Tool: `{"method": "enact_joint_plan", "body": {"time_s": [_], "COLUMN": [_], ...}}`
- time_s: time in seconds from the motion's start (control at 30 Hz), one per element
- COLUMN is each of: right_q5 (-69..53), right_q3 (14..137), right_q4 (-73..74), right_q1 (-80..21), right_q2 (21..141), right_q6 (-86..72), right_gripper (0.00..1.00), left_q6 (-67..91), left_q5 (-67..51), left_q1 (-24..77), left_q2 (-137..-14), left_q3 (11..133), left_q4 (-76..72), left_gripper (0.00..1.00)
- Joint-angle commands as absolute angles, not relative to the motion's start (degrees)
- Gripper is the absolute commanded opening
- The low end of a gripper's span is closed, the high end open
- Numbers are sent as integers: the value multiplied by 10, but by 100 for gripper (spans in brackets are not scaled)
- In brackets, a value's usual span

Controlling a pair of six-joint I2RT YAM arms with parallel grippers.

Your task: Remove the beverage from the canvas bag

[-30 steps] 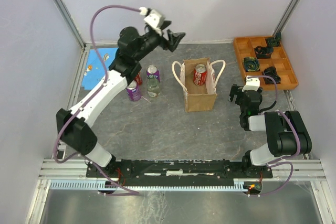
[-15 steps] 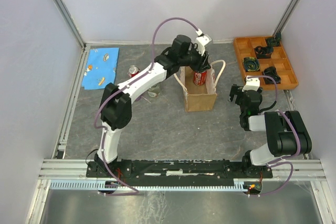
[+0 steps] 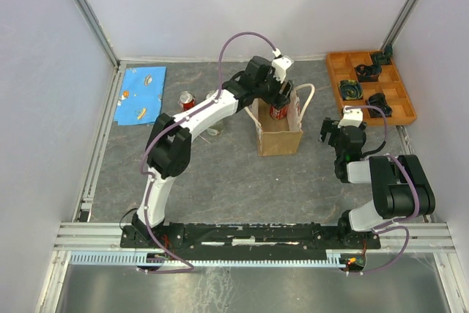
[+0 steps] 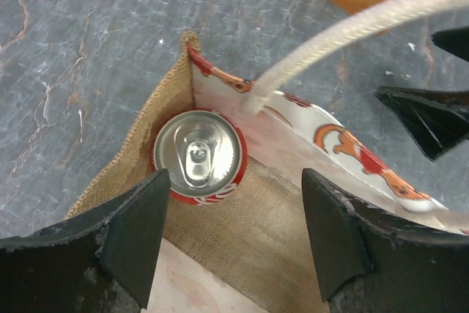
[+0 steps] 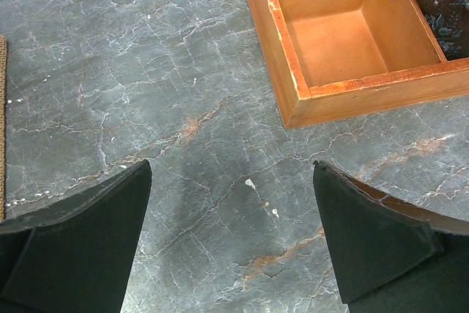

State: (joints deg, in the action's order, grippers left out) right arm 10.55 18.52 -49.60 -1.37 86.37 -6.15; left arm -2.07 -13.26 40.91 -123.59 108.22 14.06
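The tan canvas bag (image 3: 279, 137) stands upright at the table's middle, its cream handles (image 3: 306, 97) spread apart. A red beverage can (image 3: 278, 112) stands upright inside it, at one corner in the left wrist view (image 4: 199, 155). My left gripper (image 3: 281, 97) hovers just over the bag's mouth, open and empty. In the left wrist view (image 4: 234, 185) the can lies just ahead of the left finger (image 4: 135, 225), a rope handle (image 4: 352, 31) crosses above, and the burlap wall (image 4: 139, 155) shows. My right gripper (image 3: 333, 131) is open and empty, low over the table right of the bag (image 5: 231, 177).
An orange compartment tray (image 3: 371, 100) with dark items sits at the back right; its near corner shows in the right wrist view (image 5: 293, 108). A blue cloth (image 3: 143, 86) lies at the back left. A red-topped can (image 3: 187, 99) stands left of the bag, others partly hidden behind my left arm.
My left arm swung from the back left over to the bag and came down close above its mouth. The right arm has not moved.
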Motion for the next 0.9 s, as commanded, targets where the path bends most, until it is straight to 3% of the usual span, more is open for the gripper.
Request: {"method": "enact_joint_plan", "body": {"time_s": [0.0, 0.13, 0.77, 0.87], "right_q5": [104, 105, 105, 105], "right_q3": [199, 198, 199, 199], "right_q4": [-513, -513, -513, -513], "right_q1": [-12, -12, -12, -12], "right_q2": [864, 864, 864, 864], "right_q6": [-56, -57, -56, -57], "right_gripper": [99, 99, 99, 99], "left_q6": [11, 19, 37, 39], "left_q5": [-83, -65, -37, -33], "left_q1": [411, 411, 411, 411], "left_q2": [-1261, -1277, -1327, -1345], "left_q3": [1120, 1129, 1118, 1121], "left_q4": [145, 153, 93, 91], "left_gripper": [81, 100, 100, 95]}}
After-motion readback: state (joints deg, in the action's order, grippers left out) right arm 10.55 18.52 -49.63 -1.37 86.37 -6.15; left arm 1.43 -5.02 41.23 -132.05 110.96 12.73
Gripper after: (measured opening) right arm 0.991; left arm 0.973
